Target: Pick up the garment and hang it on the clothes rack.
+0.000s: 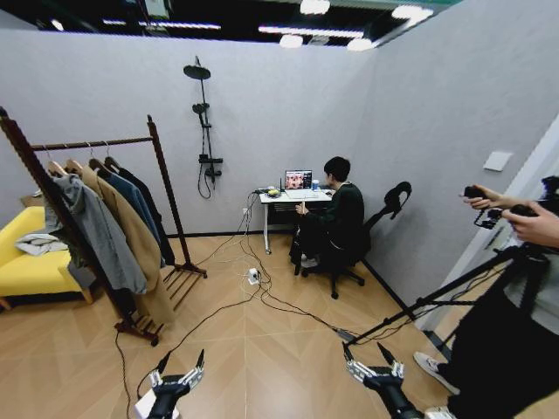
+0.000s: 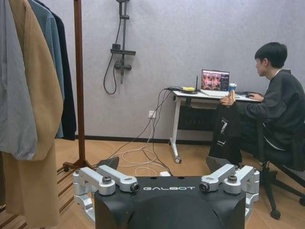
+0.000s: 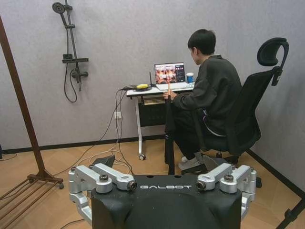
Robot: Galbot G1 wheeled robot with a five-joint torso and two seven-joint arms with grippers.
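The clothes rack (image 1: 92,142) stands at the left, dark reddish-brown wood with two knobbed posts and one rail. Several coats hang on it. The garment (image 1: 155,214), long and black, is on a hanger at the rail's far end, behind a blue jacket and a tan coat. In the left wrist view the garment (image 2: 67,95) hangs beside the rack's post (image 2: 78,86). My left gripper (image 1: 181,358) and right gripper (image 1: 363,351) are low at the front, well short of the rack. Both are open and hold nothing, as the left gripper (image 2: 162,167) and right gripper (image 3: 157,164) show in their wrist views.
A yellow sofa (image 1: 22,262) sits behind the rack. Cables (image 1: 262,301) cross the wooden floor toward a desk (image 1: 293,196), where a seated person holds a dark cloth (image 2: 224,133). A tripod (image 1: 437,301) and a standing person occupy the right side.
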